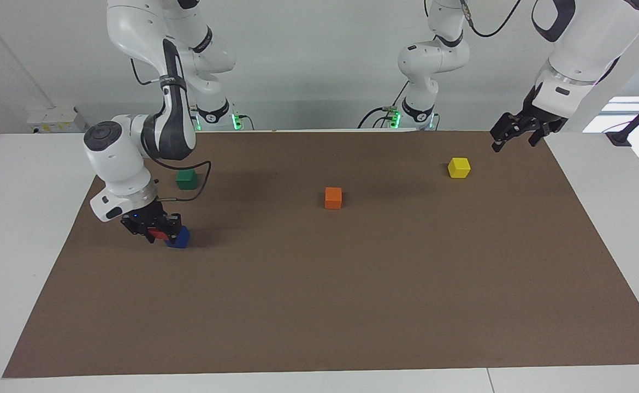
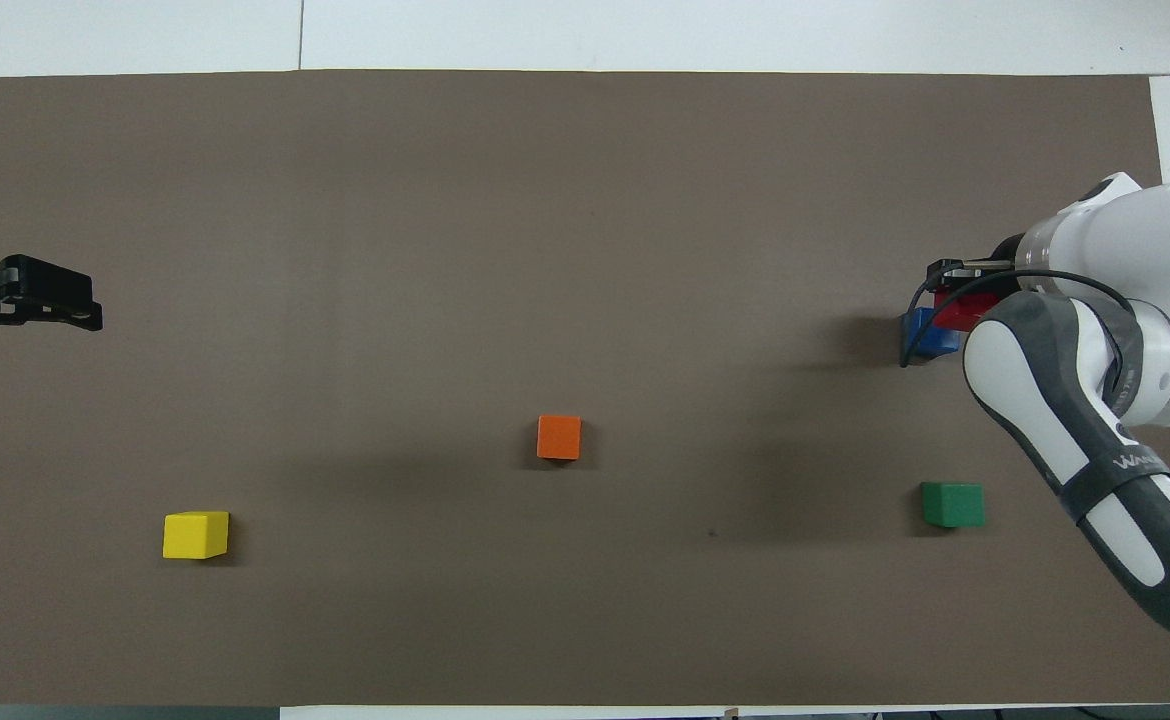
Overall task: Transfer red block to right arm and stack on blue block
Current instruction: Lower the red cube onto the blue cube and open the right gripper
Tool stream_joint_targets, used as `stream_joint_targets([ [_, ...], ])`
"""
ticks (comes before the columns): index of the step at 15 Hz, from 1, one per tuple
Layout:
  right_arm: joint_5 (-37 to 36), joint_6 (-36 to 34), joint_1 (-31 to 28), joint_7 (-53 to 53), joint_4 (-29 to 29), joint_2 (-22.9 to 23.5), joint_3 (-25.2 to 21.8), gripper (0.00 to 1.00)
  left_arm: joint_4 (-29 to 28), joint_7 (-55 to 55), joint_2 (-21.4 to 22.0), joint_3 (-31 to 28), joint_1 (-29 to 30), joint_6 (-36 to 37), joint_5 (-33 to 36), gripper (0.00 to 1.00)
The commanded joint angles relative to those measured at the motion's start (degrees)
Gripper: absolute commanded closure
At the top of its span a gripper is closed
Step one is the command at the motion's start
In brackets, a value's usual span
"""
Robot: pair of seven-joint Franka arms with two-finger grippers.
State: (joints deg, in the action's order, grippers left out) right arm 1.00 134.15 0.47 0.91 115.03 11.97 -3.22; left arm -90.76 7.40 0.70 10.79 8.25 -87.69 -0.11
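Observation:
My right gripper (image 1: 158, 236) is shut on the red block (image 1: 160, 235), low over the brown mat (image 1: 319, 305) at the right arm's end of the table. The blue block (image 1: 179, 238) sits on the mat right beside the held red block. In the overhead view the red block (image 2: 967, 311) overlaps one edge of the blue block (image 2: 923, 334), and the right gripper (image 2: 960, 298) is mostly hidden by its own wrist. I cannot tell whether the two blocks touch. My left gripper (image 1: 510, 137) is open and empty, raised over the mat's edge at the left arm's end, and it also shows in the overhead view (image 2: 60, 298).
A green block (image 1: 187, 179) lies nearer to the robots than the blue block. An orange block (image 1: 333, 197) lies mid-mat. A yellow block (image 1: 459, 167) lies toward the left arm's end, near the left gripper.

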Motion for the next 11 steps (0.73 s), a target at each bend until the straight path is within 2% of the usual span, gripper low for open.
stream_joint_targets([
  [1, -0.9, 1.6, -0.6, -0.1, 1.1, 0.2, 0.6, 1.00, -1.0, -0.8, 0.9, -0.5, -0.4, 0.2, 0.7, 0.00],
  [11, -0.9, 5.3, -0.6, -0.2, 4.1, 0.2, 0.6, 1.00, -1.1, -0.5, 1.2, -0.5, -0.1, 0.2, 0.7, 0.00],
])
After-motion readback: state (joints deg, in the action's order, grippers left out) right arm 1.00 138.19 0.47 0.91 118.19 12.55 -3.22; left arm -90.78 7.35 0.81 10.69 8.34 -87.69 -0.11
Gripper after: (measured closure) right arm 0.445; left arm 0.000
